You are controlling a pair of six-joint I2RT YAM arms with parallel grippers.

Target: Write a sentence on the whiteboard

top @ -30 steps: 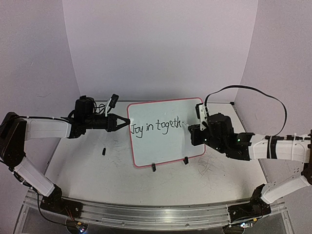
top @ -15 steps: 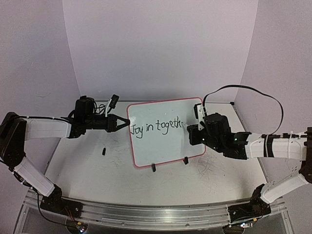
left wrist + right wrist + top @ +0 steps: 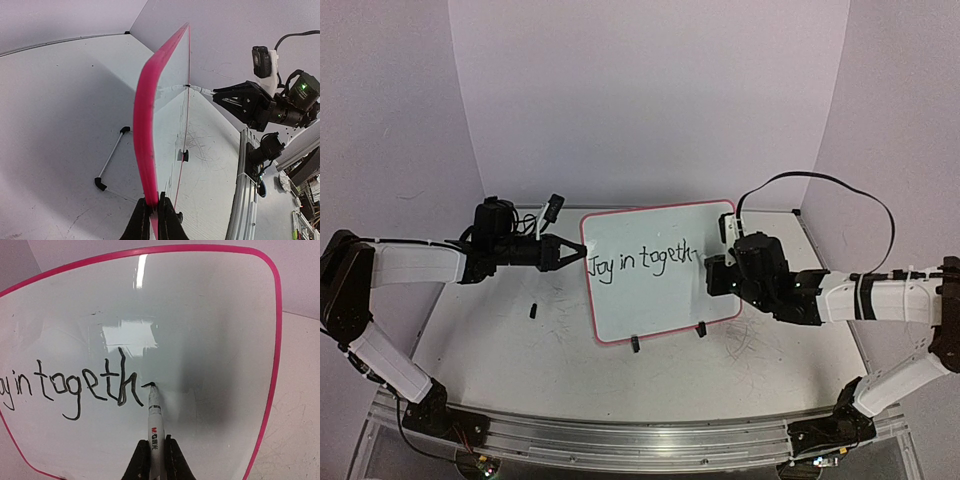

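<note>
The whiteboard [image 3: 660, 290], white with a red-pink rim, stands upright on two black clip feet and reads "Joy in togeth". My left gripper [image 3: 582, 254] is shut on its left rim [image 3: 143, 150], seen edge-on in the left wrist view. My right gripper [image 3: 712, 266] is shut on a white marker [image 3: 155, 427]. The marker's black tip touches the whiteboard [image 3: 210, 330] just right of the "h", at the end of a short fresh stroke.
A small black marker cap [image 3: 533, 311] lies on the table left of the board. A thin wire stand piece with black ends [image 3: 111, 160] lies behind the board. A scuffed patch of tabletop [image 3: 750, 345] is right of the clip feet. The metal rail [image 3: 620, 432] runs along the near edge.
My right gripper has shifted slightly left and up with the marker, and a short stroke has appeared after the "h". The left arm and the board have not moved.
</note>
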